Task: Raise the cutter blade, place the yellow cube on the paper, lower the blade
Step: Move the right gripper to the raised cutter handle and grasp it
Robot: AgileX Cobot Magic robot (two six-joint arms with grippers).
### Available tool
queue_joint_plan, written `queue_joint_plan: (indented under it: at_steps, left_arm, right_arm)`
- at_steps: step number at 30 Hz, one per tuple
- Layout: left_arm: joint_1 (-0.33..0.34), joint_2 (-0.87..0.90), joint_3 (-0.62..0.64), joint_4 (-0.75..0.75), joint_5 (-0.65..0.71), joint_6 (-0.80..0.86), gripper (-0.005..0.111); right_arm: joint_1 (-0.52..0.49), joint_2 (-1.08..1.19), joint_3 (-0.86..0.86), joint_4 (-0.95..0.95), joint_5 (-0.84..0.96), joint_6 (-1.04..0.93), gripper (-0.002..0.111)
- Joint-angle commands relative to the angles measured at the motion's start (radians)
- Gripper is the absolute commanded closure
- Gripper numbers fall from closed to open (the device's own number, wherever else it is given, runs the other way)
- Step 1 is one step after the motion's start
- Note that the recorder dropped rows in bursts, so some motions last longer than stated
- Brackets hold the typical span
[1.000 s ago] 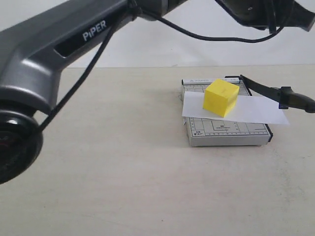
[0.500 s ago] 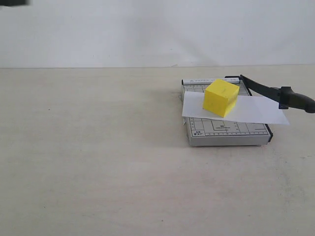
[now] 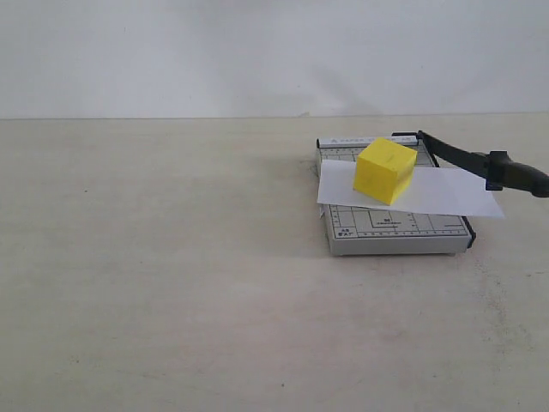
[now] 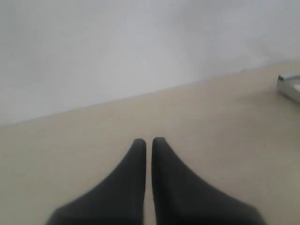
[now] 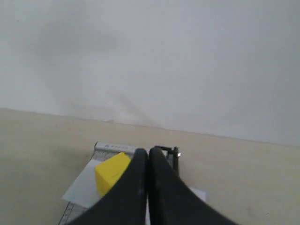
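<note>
The cutter blade [image 3: 460, 155] angles rightward

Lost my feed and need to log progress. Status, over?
Left gripper shut, empty. Right gripper shut, empty. Yellow cube on paper; cutter blade looks raised, not yet lowered. Nothing seen blocking it.

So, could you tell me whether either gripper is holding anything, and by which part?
Nothing: the left gripper and right gripper are both shut empty, clear of the yellow cube.
</note>
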Motion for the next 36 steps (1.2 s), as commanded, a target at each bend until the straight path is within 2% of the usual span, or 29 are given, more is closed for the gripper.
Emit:
queue_joint_plan:
  at_steps: [1, 3, 6, 8, 9, 12, 14, 19, 25, 36]
  left_arm:
    - [0.003, -0.012, 0.099, 0.027, 0.004, -0.096, 0.102]
    - [0.003, -0.012, 0.133, 0.028, -0.049, -0.162, 0.102]
    - [0.003, -0.012, 0.173, 0.073, -0.082, -0.266, 0.102]
    - [0.003, -0.012, 0.200, 0.157, -0.084, -0.336, 0.102]
    - [0.003, -0.012, 0.219, 0.216, -0.082, -0.383, 0.102]
    - [0.003, -0.012, 0.245, 0.339, -0.078, -0.565, 0.102]
    - [0.003, -0.012, 0.259, 0.388, -0.038, -0.635, 0.102]
    - [0.003, -0.012, 0.272, 0.516, 0.040, -0.763, 0.102]
    - [0.003, -0.012, 0.272, 0.531, 0.017, -0.776, 0.102]
    - [0.003, -0.012, 0.272, 0.531, -0.244, -0.776, 0.102]
  right_arm:
    - [-0.016, 0.224, -0.287, -0.033, 0.360, -0.024, 0.109]
    - [-0.021, 0.286, -0.388, -0.090, 0.464, 0.032, 0.108]
    - [-0.021, 0.344, -0.515, -0.285, 0.568, 0.164, 0.103]
    - [-0.021, 0.373, -0.572, -0.426, 0.648, 0.265, 0.094]
    - [-0.021, 0.387, -0.593, -0.475, 0.702, 0.324, 0.086]
    - [-0.021, 0.422, -0.599, -0.536, 0.775, 0.358, 0.068]
    - [-0.021, 0.444, -0.599, -0.543, 0.795, 0.403, 0.062]
    - [-0.021, 0.512, -0.599, -0.598, 0.804, 0.489, 0.061]
    - [-0.021, 0.595, -0.599, -0.608, 0.842, 0.515, 0.061]
    - [-0.021, 0.657, -0.599, -0.655, 0.863, 0.554, 0.061]
